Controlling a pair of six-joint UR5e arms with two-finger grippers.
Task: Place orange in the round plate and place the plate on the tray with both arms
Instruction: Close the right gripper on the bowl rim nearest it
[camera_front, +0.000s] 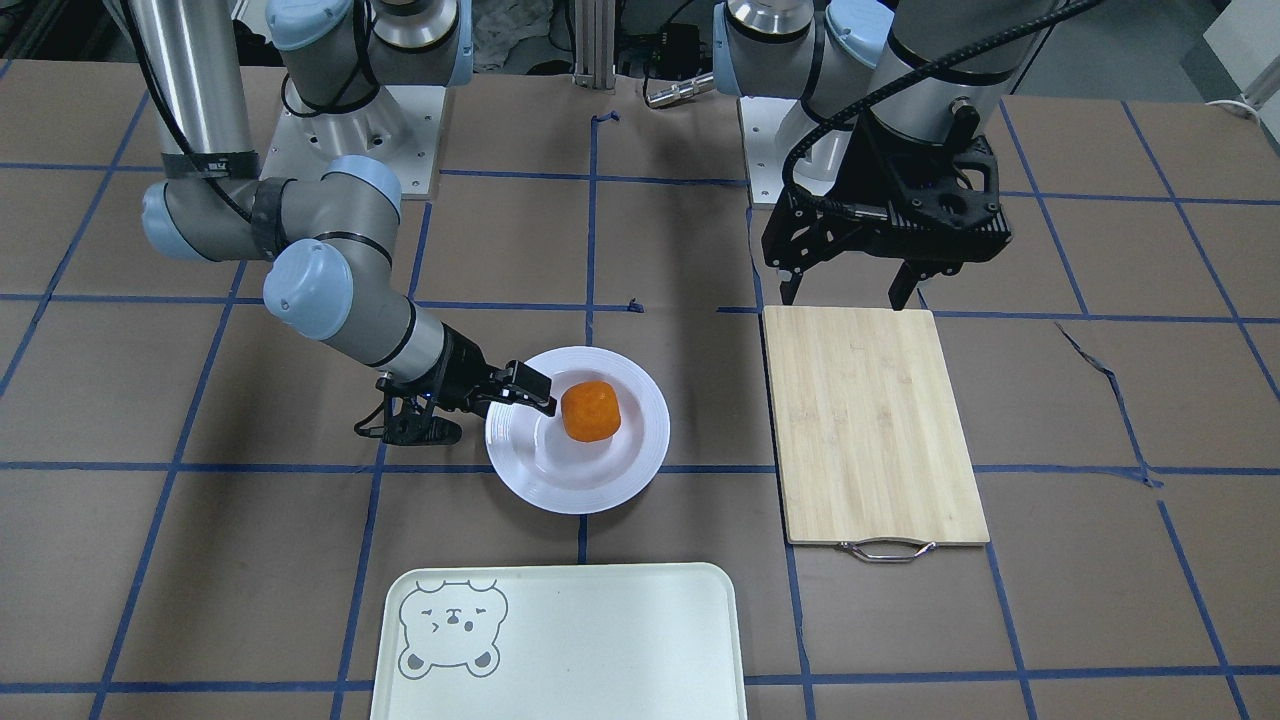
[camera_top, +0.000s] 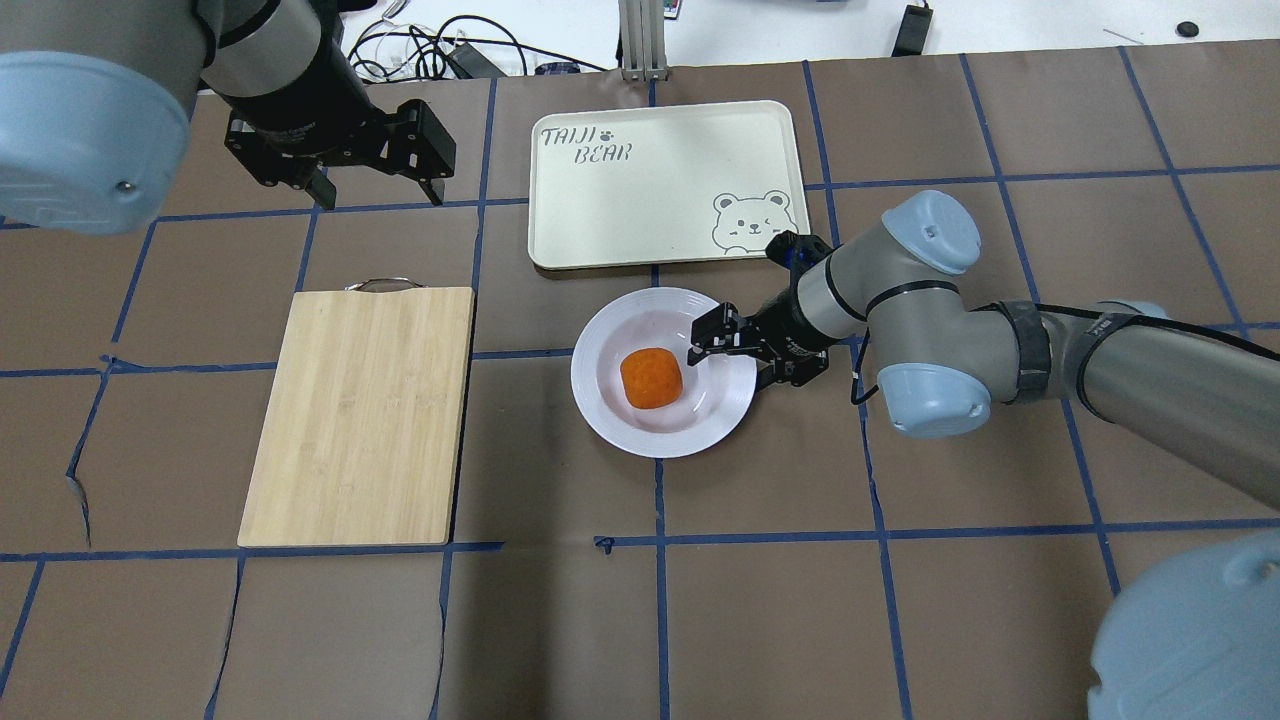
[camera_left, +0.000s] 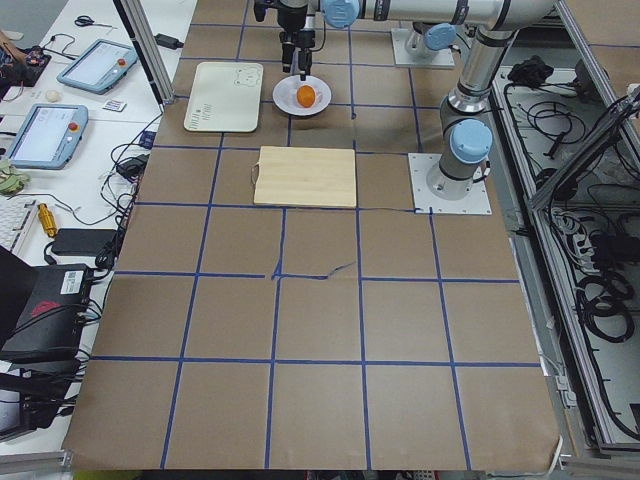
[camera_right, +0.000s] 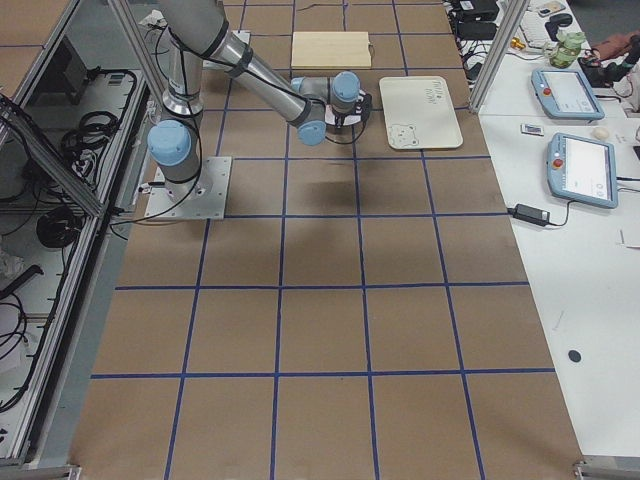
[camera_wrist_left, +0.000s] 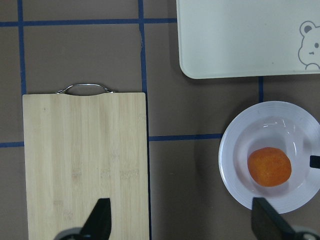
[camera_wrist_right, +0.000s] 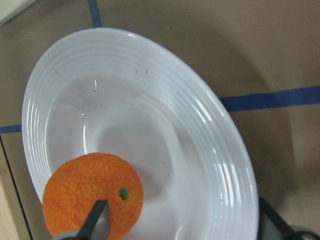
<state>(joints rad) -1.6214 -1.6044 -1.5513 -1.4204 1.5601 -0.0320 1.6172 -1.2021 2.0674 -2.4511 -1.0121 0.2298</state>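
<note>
White round plate (camera_front: 590, 495) rim straddled by right hand (camera_front: 500, 415)

The left arm (camera_front: 930, 80) and the right arm (camera_front: 200, 90) are showing smooth grey metal tubes and are wearing rounded light-blue joint caps (camera_front: 305, 290); a ribbed black cable (camera_front: 868, 100) is running down the left arm, black tape bands (camera_front: 262, 215) are wrapping the right arm, and both are ending in angular black housings (camera_front: 930, 215) carrying slim black fingers (camera_front: 905, 288)

I see a glossy white round plate (camera_front: 600, 496), a dimpled-skinned orange (camera_front: 590, 410), a smooth matt tray (camera_front: 600, 650), a grained bamboo board (camera_front: 870, 420) with a shiny metal handle (camera_front: 887, 549), and matt brown paper (camera_front: 200, 560) over the table.
</note>
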